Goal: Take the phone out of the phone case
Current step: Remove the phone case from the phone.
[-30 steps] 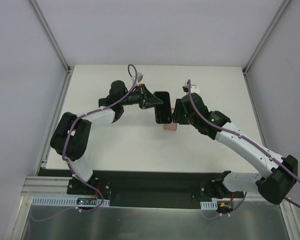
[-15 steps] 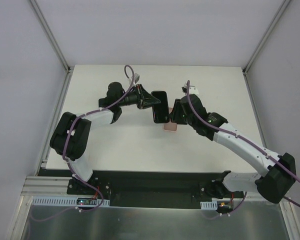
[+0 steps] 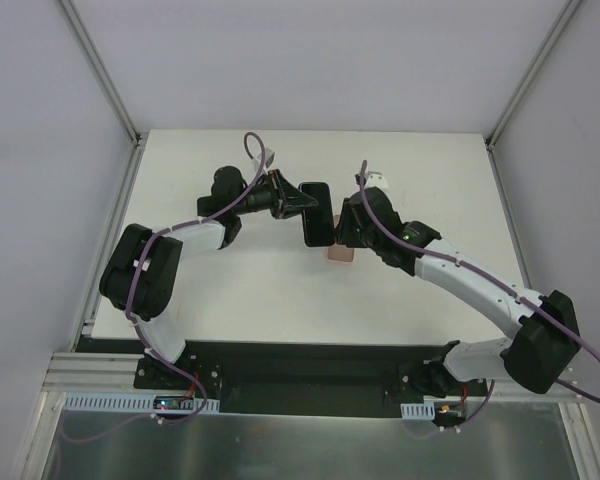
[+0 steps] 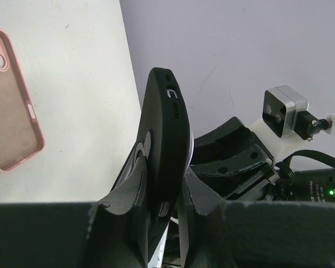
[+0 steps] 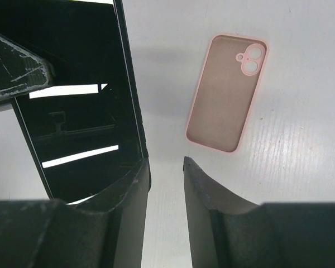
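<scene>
Across the white table (image 3: 230, 290), two arms reach from the near edge toward the middle. The left arm (image 3: 145, 270) bends in from the left and the right arm (image 3: 480, 290) stretches in from the near right, so their ends meet a little past the table's centre.

A pink case (image 3: 341, 254) lies flat on the table with its hollow inner side up and nothing in it. From above, only its near end shows, just under the right arm's wrist. The wrist views show it whole, with the camera cutout at one end (image 5: 226, 95) and a slim side slot along one long edge (image 4: 11, 117).

The phone (image 3: 318, 212) is in a black case, off the table, just left of the pink case and partly over it. Its glossy face (image 5: 84, 134) mirrors bright strips of light.

The left gripper (image 3: 298, 200) clamps the phone across its thickness, one finger on each broad face (image 4: 164, 184).

The right gripper (image 3: 352, 225) sits just right of the phone. Its fingers are a narrow gap apart (image 5: 164, 167) with only bare table showing between them. The phone's long edge lies just outside its left finger (image 5: 131, 190).
</scene>
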Robot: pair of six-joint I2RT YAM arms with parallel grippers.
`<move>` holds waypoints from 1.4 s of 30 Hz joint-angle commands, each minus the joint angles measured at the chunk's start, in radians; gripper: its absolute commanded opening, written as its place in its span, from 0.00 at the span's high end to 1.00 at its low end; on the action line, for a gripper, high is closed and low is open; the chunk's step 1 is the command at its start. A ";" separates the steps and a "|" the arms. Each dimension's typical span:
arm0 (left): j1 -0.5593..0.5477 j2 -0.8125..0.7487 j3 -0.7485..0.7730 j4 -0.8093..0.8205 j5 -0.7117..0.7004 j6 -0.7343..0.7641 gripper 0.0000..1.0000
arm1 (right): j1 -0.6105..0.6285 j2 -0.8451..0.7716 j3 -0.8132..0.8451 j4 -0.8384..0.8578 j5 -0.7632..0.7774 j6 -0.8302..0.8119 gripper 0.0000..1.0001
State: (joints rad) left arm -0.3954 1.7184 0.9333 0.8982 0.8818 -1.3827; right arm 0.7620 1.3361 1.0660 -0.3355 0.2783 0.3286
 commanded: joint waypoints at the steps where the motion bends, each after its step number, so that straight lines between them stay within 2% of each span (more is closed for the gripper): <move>1: -0.019 -0.109 0.073 0.335 0.094 -0.259 1.00 | 0.003 0.084 -0.086 -0.188 -0.007 -0.023 0.67; 6: -0.016 -0.125 0.068 0.262 0.097 -0.190 1.00 | -0.015 0.000 -0.139 -0.120 -0.103 -0.005 0.66; 9: -0.016 -0.128 0.071 0.194 0.094 -0.135 1.00 | -0.050 -0.103 -0.225 0.004 -0.233 0.029 0.63; 12: -0.016 -0.117 0.067 0.197 0.085 -0.134 1.00 | -0.114 -0.221 -0.319 0.174 -0.436 0.101 0.60; 13: -0.016 -0.111 0.065 0.209 0.082 -0.142 1.00 | -0.122 -0.244 -0.320 0.179 -0.439 0.104 0.60; 19: -0.016 -0.097 0.081 0.243 0.077 -0.177 1.00 | -0.121 -0.227 -0.281 0.038 -0.361 0.072 0.64; 23: -0.016 -0.102 0.084 0.245 0.075 -0.185 1.00 | -0.116 -0.226 -0.293 0.021 -0.335 0.076 0.66; 27: -0.016 -0.106 0.091 0.248 0.075 -0.194 1.00 | -0.099 -0.200 -0.264 -0.040 -0.242 0.058 0.69; 30: -0.016 -0.109 0.094 0.252 0.074 -0.200 1.00 | -0.086 -0.160 -0.235 -0.053 -0.217 0.052 0.74; 33: -0.016 -0.114 0.093 0.260 0.072 -0.208 1.00 | -0.066 -0.106 -0.196 -0.077 -0.177 0.050 0.86; 34: -0.016 -0.115 0.091 0.263 0.074 -0.210 1.00 | -0.055 -0.079 -0.189 -0.086 -0.165 0.047 0.94; 36: -0.016 -0.117 0.087 0.277 0.071 -0.220 1.00 | -0.049 -0.052 -0.173 -0.099 -0.143 0.046 0.99; 42: -0.016 -0.114 0.076 0.335 0.066 -0.274 1.00 | -0.046 0.009 -0.201 -0.060 -0.151 0.062 0.99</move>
State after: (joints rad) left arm -0.3889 1.7172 0.9344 0.9371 0.9001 -1.3972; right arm 0.7094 1.2461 0.9375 -0.2054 0.0658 0.4191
